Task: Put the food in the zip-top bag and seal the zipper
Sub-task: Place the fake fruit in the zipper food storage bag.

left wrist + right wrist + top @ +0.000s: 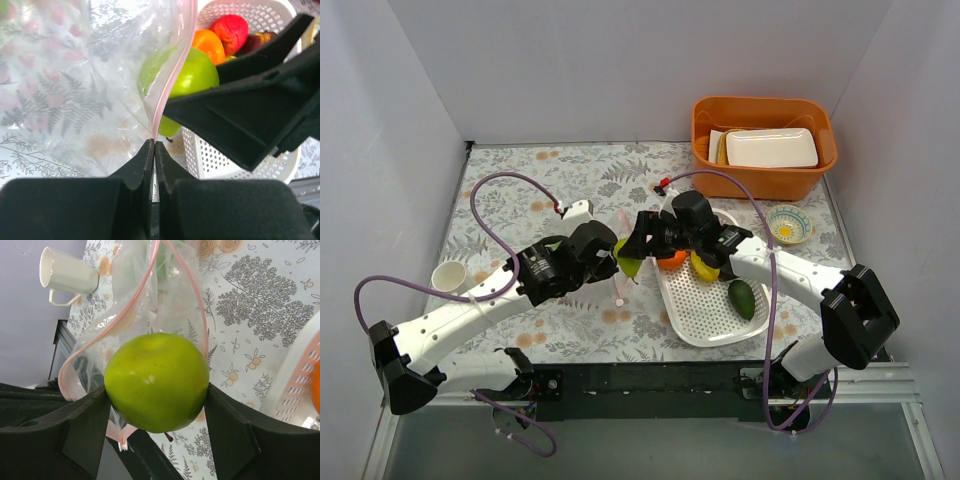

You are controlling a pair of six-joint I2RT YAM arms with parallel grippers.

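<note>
Nearest the arm bases, the white perforated basket (705,318) lay on the right side of the floral table (520,170), with the avocado (742,298) loose on its floor and the white cup (450,277) standing well apart at the left. Just beyond, at mid-table, the two grippers met. The left gripper (154,149) had its jaws pressed together, clamped on the pink zipper (176,67) at the edge of the zip-top bag (75,75), whose clear film hung slack over the cloth. The right gripper (156,390) had its jaws spread wide yet bearing on both flanks of the yellow-green fruit (156,381), which was held off the table at the bag's open mouth; the left wrist view showed part of that fruit through the film. Behind it in the basket sat the orange (210,44), the red apple (230,29) and the plum (257,40). Farther back stood a small patterned bowl (788,224), and at the far right edge an orange bin (765,180) holding a white container (770,148).
</note>
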